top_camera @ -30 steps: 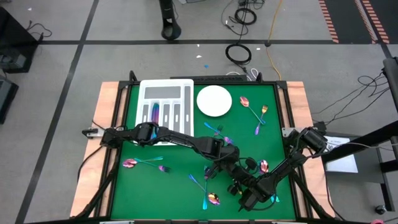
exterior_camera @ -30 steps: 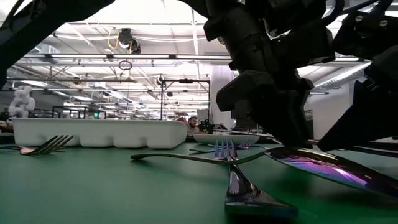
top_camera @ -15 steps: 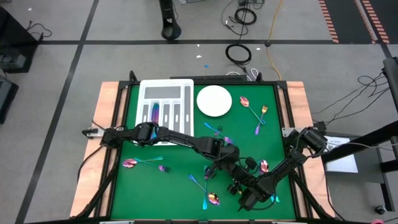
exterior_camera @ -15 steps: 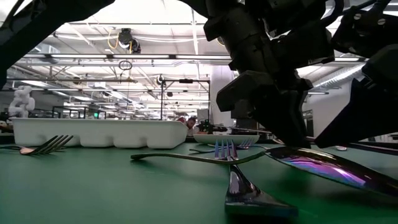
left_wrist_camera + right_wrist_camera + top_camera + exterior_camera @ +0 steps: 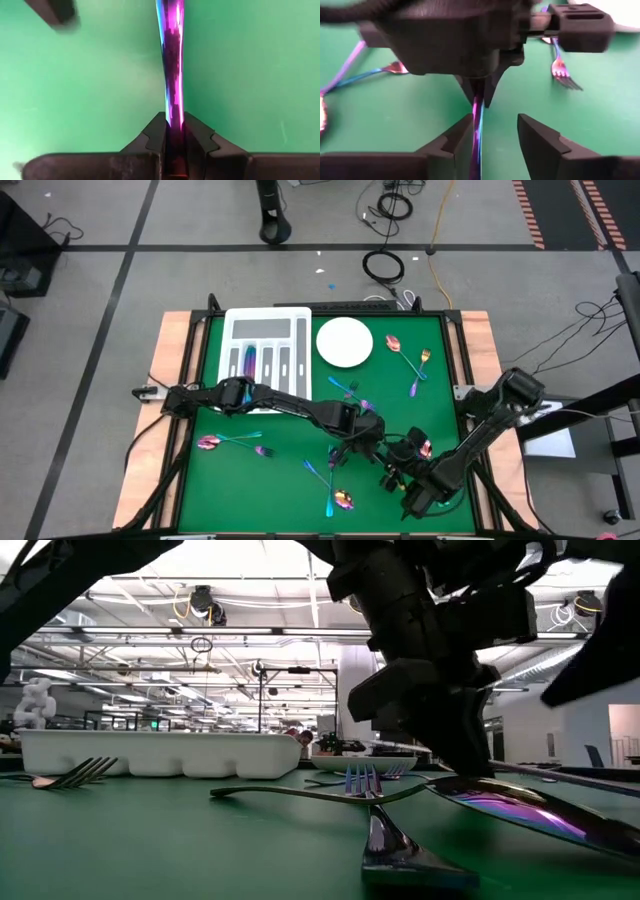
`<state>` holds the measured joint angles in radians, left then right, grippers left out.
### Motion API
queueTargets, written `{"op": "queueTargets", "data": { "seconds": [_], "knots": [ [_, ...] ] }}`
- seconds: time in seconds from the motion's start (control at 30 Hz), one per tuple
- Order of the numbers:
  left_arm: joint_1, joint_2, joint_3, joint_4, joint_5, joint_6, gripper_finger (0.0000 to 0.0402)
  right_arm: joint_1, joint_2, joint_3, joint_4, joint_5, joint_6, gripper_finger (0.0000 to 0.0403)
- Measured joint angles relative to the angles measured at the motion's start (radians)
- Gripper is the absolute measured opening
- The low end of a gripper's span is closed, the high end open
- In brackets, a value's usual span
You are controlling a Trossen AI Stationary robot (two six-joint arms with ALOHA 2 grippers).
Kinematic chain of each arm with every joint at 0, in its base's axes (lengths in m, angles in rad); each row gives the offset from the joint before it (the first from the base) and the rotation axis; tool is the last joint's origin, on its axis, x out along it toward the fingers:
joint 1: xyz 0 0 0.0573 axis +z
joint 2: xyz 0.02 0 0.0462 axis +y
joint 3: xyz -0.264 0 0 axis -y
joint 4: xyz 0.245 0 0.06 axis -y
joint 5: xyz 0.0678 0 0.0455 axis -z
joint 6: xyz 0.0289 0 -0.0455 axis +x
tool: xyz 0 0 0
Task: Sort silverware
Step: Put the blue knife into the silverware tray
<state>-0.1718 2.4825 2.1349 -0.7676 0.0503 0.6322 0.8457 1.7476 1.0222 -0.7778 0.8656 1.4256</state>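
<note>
**A:** Handover, by the look of it. The left gripper [image 5: 172, 142] is clamped on the handle of one iridescent piece [image 5: 171, 65] low over the green table [image 5: 240, 480], about midway from front to back and right of centre.

**B:** And the right gripper [image 5: 495, 135]?

**A:** Half a second ago it sat tight against the left one at that same piece. Now its fingers [image 5: 540, 137] stand apart on either side of the handle, and in the high view the right arm has drawn back and swung outward.

**B:** So the left one has it alone?

**A:** I'd judge so. Whether it is a fork, knife or spoon I cannot tell; only the handle shows.

**B:** Where does the rest lie?

**A:** Scattered: a spoon [image 5: 208, 443] on the left of the table, a fork and spoon [image 5: 408, 360] beside the white plate [image 5: 345, 342], and more around the grippers. A few pieces already lie in the divided tray [image 5: 266, 345] at the back left.

**B:** Meaning?

**A:** The piece seems ready to be carried to the tray; most of the sorting remains.
</note>
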Motion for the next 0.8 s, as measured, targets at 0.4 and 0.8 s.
{"op": "queueTargets", "data": {
  "seconds": [0.4,0.8],
  "knots": [
    [-0.013,-0.087,0.002,-0.104,-0.086,0.002,0.0044,0.069,-0.07,0.0,-0.088,0.133,0.084,0.0148],
    [-0.008,-0.162,0.002,-0.679,-0.199,-0.015,0.0043,0.073,-0.065,0.0,-0.089,0.131,0.099,0.0148]
  ]
}}
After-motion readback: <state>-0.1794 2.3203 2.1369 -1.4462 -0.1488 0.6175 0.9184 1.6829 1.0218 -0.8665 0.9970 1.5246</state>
